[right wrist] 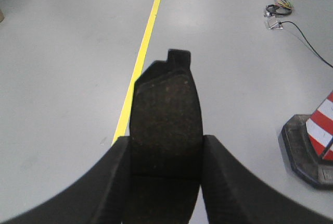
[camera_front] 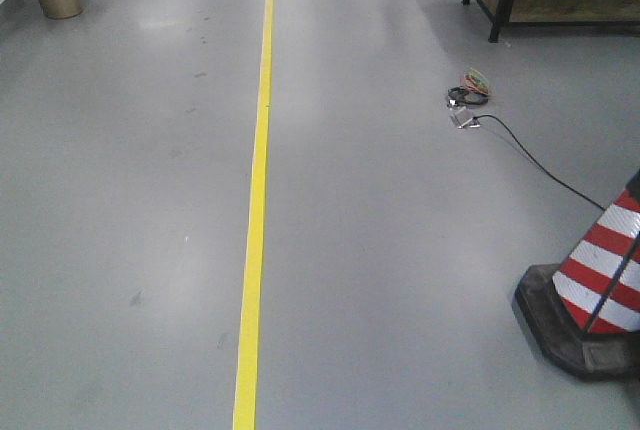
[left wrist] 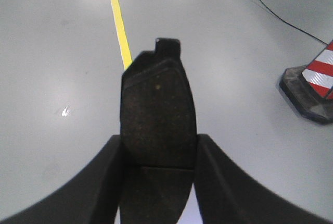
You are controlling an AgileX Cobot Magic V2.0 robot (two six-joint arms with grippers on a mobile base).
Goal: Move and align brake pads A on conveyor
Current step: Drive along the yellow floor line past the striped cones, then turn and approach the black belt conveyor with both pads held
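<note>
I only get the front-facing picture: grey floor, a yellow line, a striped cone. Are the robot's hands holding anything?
Observer: Yes, the left gripper is shut on a brake pad, clamped across its width.
Operator: And the other hand?
Observer: The right gripper is shut on a second brake pad the same way.
Operator: Any marks on them?
Observer: A thin groove crosses the left one near its clamped end.

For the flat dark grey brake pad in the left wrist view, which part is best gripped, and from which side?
Grip the dark grey brake pad by its two long edges near the groove, coming from the untabbed end, as the left gripper does now: those edges run nearly parallel there.
</note>
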